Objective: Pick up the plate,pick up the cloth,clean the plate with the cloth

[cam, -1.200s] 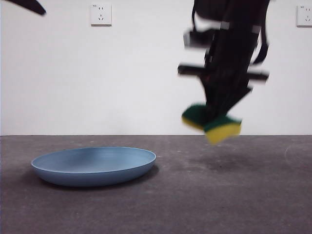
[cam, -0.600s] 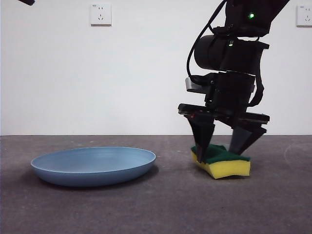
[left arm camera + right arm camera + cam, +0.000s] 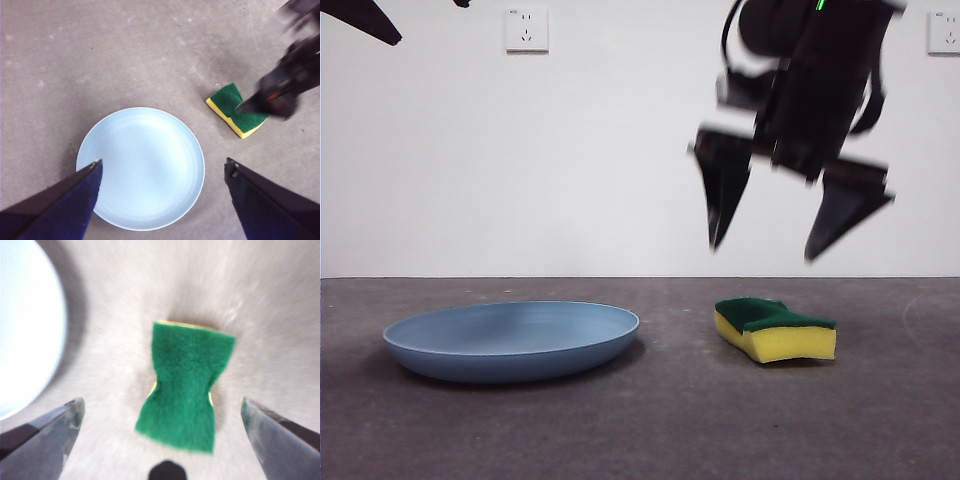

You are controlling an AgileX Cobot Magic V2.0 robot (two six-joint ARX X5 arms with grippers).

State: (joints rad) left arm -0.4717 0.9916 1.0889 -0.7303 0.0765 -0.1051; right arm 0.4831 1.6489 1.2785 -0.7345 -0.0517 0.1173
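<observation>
The light blue plate (image 3: 512, 338) lies flat on the dark table at the left; it also shows in the left wrist view (image 3: 141, 167) and at the edge of the right wrist view (image 3: 25, 325). The cloth, a yellow sponge with a green top (image 3: 776, 329), lies on the table to the plate's right, green side up (image 3: 186, 391) (image 3: 236, 109). My right gripper (image 3: 788, 225) is open and empty, blurred, in the air straight above the sponge. My left gripper (image 3: 162, 167) is open, high above the plate, seen as a black tip (image 3: 360, 18) at the top left corner.
A white wall with two sockets (image 3: 527, 29) (image 3: 943, 32) stands behind the table. The grey tabletop (image 3: 670, 420) runs in front of the plate and sponge.
The right gripper came down with the sponge, set it on the table, opened, and has now risen above it. The plate has not moved.
</observation>
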